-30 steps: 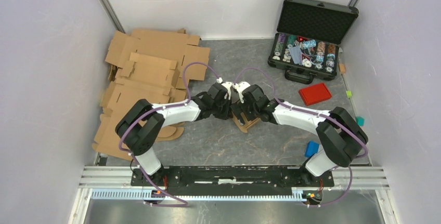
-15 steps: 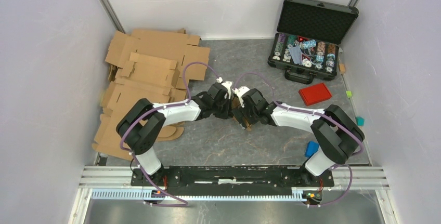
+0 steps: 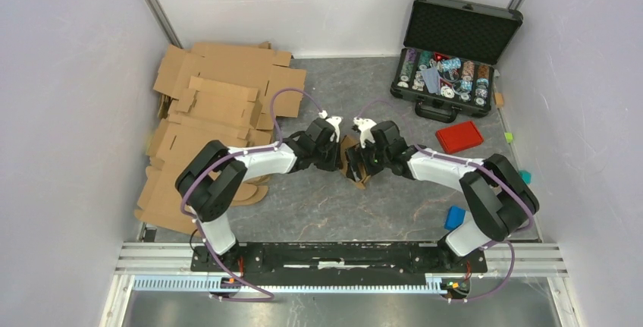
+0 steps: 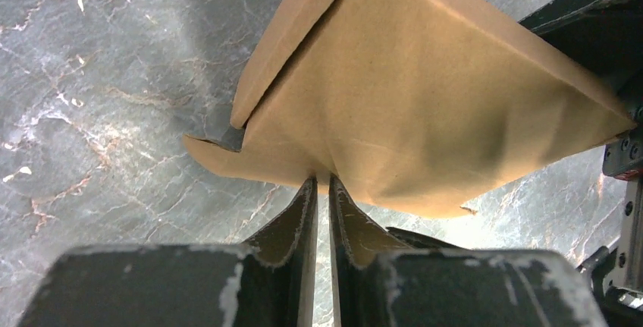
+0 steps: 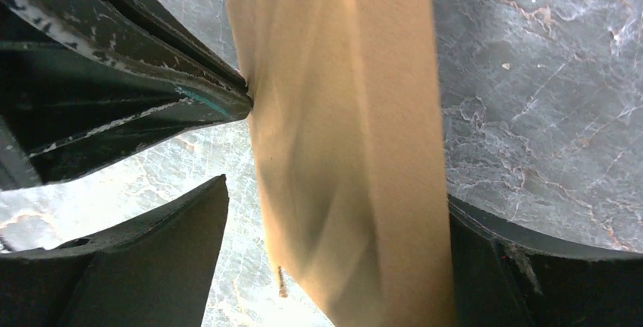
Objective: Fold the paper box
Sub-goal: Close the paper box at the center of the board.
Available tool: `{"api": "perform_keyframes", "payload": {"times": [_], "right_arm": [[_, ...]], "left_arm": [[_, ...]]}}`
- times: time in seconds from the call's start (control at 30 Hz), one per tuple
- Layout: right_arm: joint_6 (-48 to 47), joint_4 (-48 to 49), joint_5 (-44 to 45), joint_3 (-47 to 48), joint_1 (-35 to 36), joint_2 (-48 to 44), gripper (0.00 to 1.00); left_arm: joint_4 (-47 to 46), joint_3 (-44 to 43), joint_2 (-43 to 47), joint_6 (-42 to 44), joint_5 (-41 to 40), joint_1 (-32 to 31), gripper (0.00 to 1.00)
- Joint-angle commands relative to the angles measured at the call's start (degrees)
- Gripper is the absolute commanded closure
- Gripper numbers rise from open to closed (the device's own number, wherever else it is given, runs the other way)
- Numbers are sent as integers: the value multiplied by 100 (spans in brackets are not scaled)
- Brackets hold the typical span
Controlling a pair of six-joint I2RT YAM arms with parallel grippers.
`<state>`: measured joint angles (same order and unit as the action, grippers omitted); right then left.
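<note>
The dark grey, white-veined marbled bench [image 3: 318, 205] stood boxed in by pale walls [image 3: 76, 114] on three sides. Near its middle, between the two arms, was the small plain brown cardboard paper box [image 3: 353, 161]. The left gripper [image 4: 322, 184] was pressed almost together, its tips against the side of that box. The right gripper [image 5: 337, 205] was spread wide, one finger on each side of the box. Flat brown cardboard sheets [image 3: 212, 107] lay heaped at the far left. An open black case [image 3: 455, 46] of chips stood at the far right, with a red rectangular lid [image 3: 459, 136] just in front of it and a small blue block [image 3: 454, 216] nearer the arms.
</note>
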<state>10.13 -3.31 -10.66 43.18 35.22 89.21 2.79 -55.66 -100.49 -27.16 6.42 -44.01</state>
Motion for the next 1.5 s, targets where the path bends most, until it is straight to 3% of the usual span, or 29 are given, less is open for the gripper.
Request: {"api": "perform_keyframes", "payload": {"times": [0.0,0.2,0.5,0.6,0.77,0.83,0.97,1.13,1.17,1.2,1.33,1.47], "right_arm": [[614,907,-1267,-390,-484,-285,9],[929,1290,-1402,-689,-830,-533,24],[1225,1619,-1638,-967,-1052,-655,77],[1327,1613,-1806,-995,-1169,-685,88],[1680,1736,-2445,-1057,-1451,-852,91],[1858,1779,-2750,-1048,-1513,-936,91],[2298,1859,-3379,-989,-1583,-1137,93],[2953,1858,-3968,-913,-1607,-1500,93],[3115,1855,-4042,-906,-1611,-1582,93],[3236,1859,-4094,-905,-1624,-1690,93],[3749,1775,-4100,-901,-1691,-2069,92],[4298,1600,-3932,-886,-1749,-2381,91]], "left_arm": [[-182,-305,-174,-191,115,6,83],[-181,-332,-226,-186,125,11,83],[-129,-293,-108,-167,72,9,84],[-133,-92,286,-122,-47,15,85],[-261,667,1547,83,-433,74,80],[-260,974,2069,195,-579,139,72],[-31,1252,2855,503,-856,319,43],[-253,1687,3602,987,-1120,323,30],[-622,1869,3804,1073,-1051,323,21],[-932,2044,3982,1160,-971,323,3],[-2313,2896,4800,1819,-736,314,0],[-5411,4389,5258,2769,-259,290,0]]}}
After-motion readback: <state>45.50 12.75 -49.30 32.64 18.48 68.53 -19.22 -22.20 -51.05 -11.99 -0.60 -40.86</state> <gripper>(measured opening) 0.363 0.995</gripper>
